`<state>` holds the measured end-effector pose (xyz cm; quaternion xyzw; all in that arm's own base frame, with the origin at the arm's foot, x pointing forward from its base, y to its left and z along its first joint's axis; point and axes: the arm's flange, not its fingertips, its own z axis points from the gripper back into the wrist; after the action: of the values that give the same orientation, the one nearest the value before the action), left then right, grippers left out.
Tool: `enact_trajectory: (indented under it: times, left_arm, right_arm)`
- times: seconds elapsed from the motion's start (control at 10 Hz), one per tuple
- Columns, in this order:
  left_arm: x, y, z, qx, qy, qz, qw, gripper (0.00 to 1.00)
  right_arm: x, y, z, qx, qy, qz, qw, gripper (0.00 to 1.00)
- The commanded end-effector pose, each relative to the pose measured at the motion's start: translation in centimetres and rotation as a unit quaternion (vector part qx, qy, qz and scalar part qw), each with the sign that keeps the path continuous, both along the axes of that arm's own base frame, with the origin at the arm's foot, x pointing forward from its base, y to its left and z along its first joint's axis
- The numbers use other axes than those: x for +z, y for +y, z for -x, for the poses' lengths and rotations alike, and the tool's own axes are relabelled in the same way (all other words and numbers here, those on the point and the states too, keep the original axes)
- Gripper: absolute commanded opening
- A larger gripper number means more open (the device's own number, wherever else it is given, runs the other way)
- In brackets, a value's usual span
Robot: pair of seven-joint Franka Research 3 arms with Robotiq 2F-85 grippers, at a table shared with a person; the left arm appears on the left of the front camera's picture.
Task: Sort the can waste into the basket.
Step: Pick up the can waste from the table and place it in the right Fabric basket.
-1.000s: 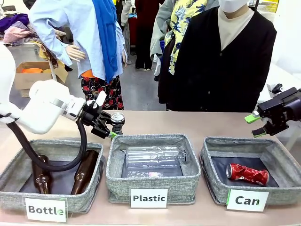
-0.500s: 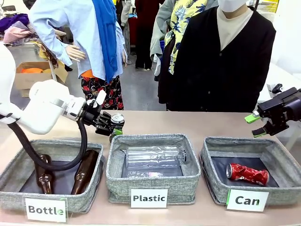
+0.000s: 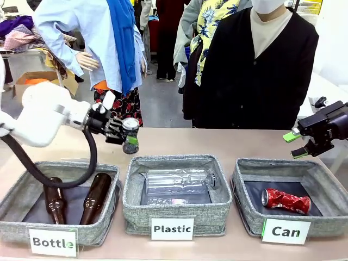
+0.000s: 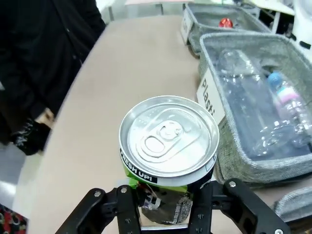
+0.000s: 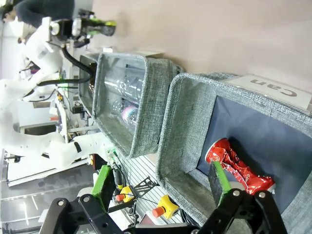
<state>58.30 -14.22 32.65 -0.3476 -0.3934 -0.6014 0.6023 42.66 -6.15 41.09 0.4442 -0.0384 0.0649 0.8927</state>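
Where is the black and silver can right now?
In the front view, the crushed black and silver can is held in the left gripper, above the table behind the grey "Plastic" basket.

White, rounded left arm [image 3: 41,117] trailing a black looped cable [image 3: 51,171]; black pincers, left pincer [image 3: 128,138] and right pincer [image 3: 296,145], with green pads.

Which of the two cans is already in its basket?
The red crushed can, lying in the "Can" basket. The silver-topped can is held in the left tool.
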Motion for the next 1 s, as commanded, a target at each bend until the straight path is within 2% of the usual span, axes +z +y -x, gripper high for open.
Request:
enact_trajectory:
  times: [0.0, 0.1, 0.2, 0.3, 0.4, 0.5, 0.6, 0.9]
  left_arm:
    - [5.6, 2.2, 3.5, -0.003, -0.041, 0.015, 0.999, 0.0]
    - [8.2, 2.8, 6.4, -0.035, -0.049, 0.011, 0.998, 0.0]
    - [9.6, 3.3, 9.5, -0.061, -0.066, -0.006, 0.996, 0.0]
    - [10.2, 4.0, 12.5, -0.091, -0.093, -0.018, 0.991, 0.17]
    - [10.2, 4.8, 14.9, -0.102, -0.104, -0.027, 0.989, 0.17]
    - [9.7, 5.9, 17.1, -0.131, -0.092, -0.017, 0.987, 0.17]
    - [10.8, 3.5, 12.2, -0.086, -0.079, -0.018, 0.993, 0.17]
    - [10.8, 3.5, 12.2, -0.086, -0.079, -0.018, 0.993, 0.17]
  right_arm:
    - [0.1, 0.1, 0.3, -0.006, 0.004, 0.007, 1.0, 1.0]
    - [0.1, 0.1, 0.3, -0.006, 0.004, 0.007, 1.0, 1.0]
    - [0.1, 0.1, 0.3, -0.006, 0.004, 0.007, 1.0, 1.0]
    - [0.1, 0.1, 0.3, -0.006, 0.004, 0.007, 1.0, 1.0]
    - [0.1, 0.1, 0.3, -0.006, 0.004, 0.007, 1.0, 1.0]
    - [0.1, 0.1, 0.3, -0.006, 0.004, 0.007, 1.0, 1.0]
    - [0.1, 0.1, 0.3, -0.006, 0.004, 0.007, 1.0, 1.0]
    - [0.1, 0.1, 0.3, -0.006, 0.004, 0.007, 1.0, 1.0]
